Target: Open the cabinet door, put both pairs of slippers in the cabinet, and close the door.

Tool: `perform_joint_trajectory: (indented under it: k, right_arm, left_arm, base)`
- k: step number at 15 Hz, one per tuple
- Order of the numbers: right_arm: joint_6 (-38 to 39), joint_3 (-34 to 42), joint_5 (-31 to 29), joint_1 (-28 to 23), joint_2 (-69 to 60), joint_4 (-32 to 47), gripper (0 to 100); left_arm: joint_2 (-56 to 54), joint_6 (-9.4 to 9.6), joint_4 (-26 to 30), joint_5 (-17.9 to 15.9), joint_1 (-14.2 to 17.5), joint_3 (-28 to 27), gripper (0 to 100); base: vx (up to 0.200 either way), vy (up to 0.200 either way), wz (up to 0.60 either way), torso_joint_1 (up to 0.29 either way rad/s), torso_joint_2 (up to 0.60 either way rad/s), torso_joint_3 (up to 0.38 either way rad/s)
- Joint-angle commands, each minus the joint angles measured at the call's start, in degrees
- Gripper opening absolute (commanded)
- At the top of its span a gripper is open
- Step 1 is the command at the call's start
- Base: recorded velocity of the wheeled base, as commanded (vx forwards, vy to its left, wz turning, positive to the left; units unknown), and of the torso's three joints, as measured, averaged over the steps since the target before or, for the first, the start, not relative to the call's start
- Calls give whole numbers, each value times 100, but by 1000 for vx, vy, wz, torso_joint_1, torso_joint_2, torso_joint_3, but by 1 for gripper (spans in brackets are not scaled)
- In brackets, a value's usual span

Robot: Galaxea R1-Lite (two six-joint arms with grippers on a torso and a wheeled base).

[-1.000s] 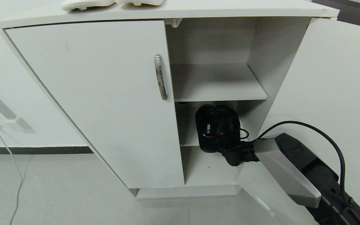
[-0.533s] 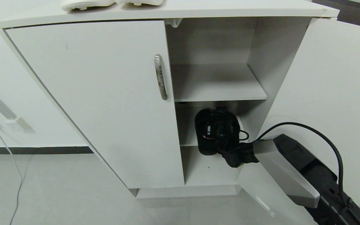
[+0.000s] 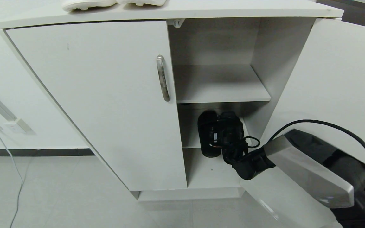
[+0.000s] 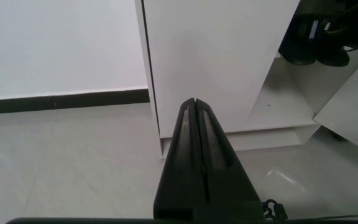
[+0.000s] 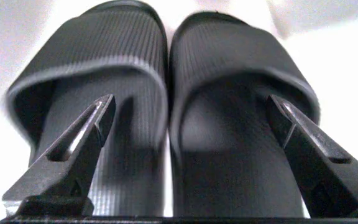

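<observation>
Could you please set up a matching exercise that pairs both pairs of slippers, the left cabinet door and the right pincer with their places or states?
Column one:
1. black slippers
2. white slippers
3. left cabinet door
4. right pincer

Column two:
a. open
b. on top of the cabinet
c. shut
d. lying on the lower shelf

Pairs: 1-d, 2-b, 3-c, 4-a.

Left door [image 3: 100, 101] shut — blocks left half of cabinet [image 3: 201, 12]. Right door [image 3: 334, 95] swung wide, right half reachable. Upper shelf [image 3: 220, 84]: room across full width. Middle shelf [image 3: 189, 139]: black slippers [image 3: 206, 136] and right tool [image 5: 191, 106] crowd it. Bottom compartment [image 3: 211, 172]: open at left, right arm [image 3: 303, 171] across its right side.
</observation>
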Motion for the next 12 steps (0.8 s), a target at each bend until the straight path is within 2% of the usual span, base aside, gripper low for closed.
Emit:
perform_joint_trajectory:
  k: [1, 2, 3, 4, 7, 10, 12]
  right_arm:
    - [0, 1742, -2, 281, -1265, -655, 100]
    - [0, 2120, -2, 343, -1476, -804, 100]
    - [0, 3008, -2, 528, -1985, -1138, 100]
    - [0, 3561, -2, 651, -2293, -1349, 100]
    - [52, 4792, 6, 1090, -2891, -2035, 100]
    - [52, 5486, 24, 1389, -3075, -2527, 100]
    - [52, 5521, 50, 1459, -3023, -2615, 100]
  left_arm:
    - [-1, 13, -1, -1, 0, 0, 0]
    - [-1, 4, -1, -1, 0, 0, 0]
    - [-1, -5, -1, -1, 0, 0, 0]
    - [-1, -5, -1, -1, 0, 0, 0]
    - [-1, 4, -1, -1, 0, 0, 0]
    - [-1, 4, -1, -1, 0, 0, 0]
    - [-1, 4, -1, -1, 0, 0, 0]
  base:
    - [0, 0, 0, 0, 0, 0]
    - [0, 0, 0, 0, 0, 0]
    - [0, 0, 0, 0, 0, 0]
    - [0, 0, 0, 0, 0, 0]
    - [0, 0, 0, 0, 0, 0]
    - [0, 0, 0, 0, 0, 0]
    - [0, 0, 0, 0, 0, 0]
